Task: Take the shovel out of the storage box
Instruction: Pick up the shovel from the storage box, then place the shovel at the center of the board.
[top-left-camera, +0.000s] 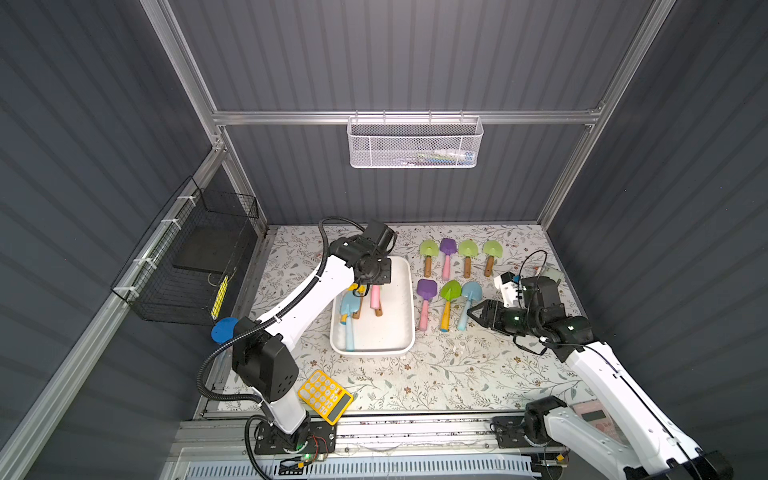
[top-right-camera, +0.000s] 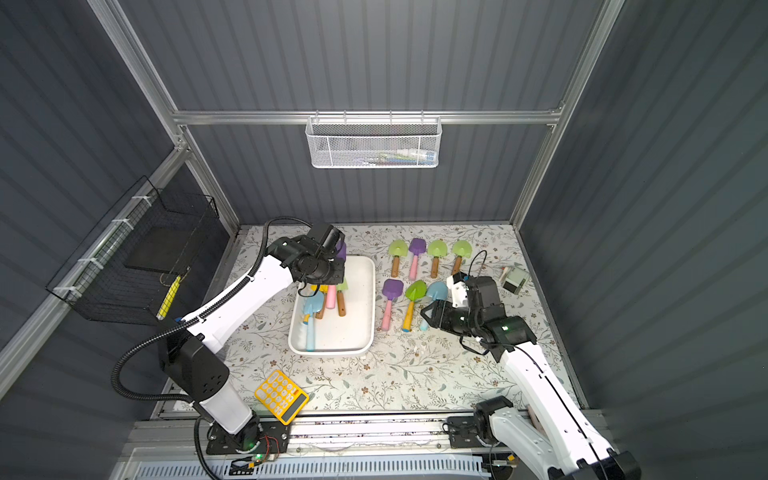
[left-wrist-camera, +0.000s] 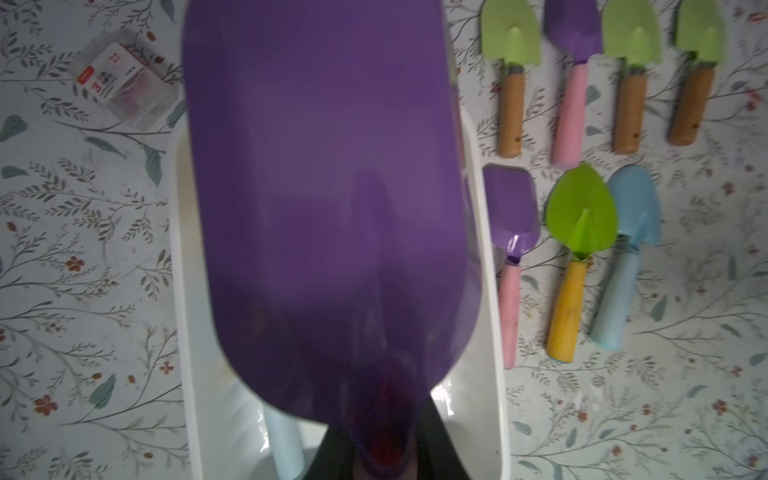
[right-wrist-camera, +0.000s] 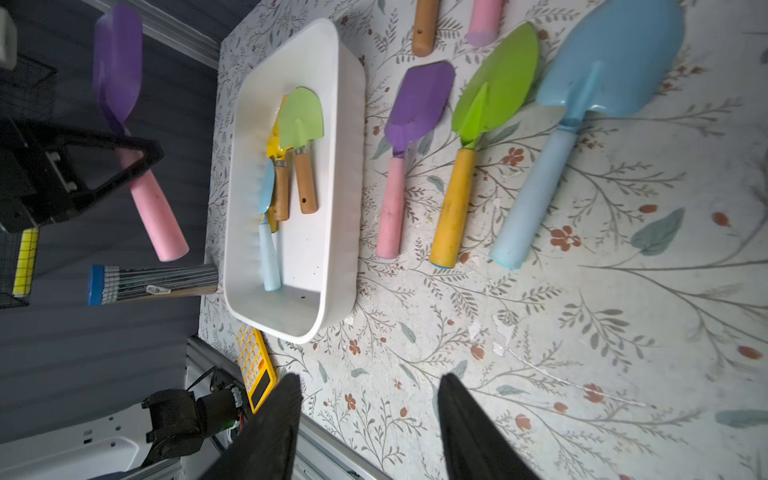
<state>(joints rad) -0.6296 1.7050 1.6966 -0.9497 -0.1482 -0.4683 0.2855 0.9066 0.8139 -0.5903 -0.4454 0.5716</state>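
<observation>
Left pincer (right-wrist-camera: 139, 162) clamped on purple-bladed pink-handled shovel (right-wrist-camera: 156, 216), axis 12–6 o'clock, over white plastic storage box (right-wrist-camera: 353, 174); right pincer (right-wrist-camera: 369, 380) apart, empty, 3 o'clock.

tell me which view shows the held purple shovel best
Right wrist view: the whole purple shovel, blade and pink handle, in the left pincer. Left wrist shows only its blurred blade; in both top views the left arm hides most of it.
</observation>
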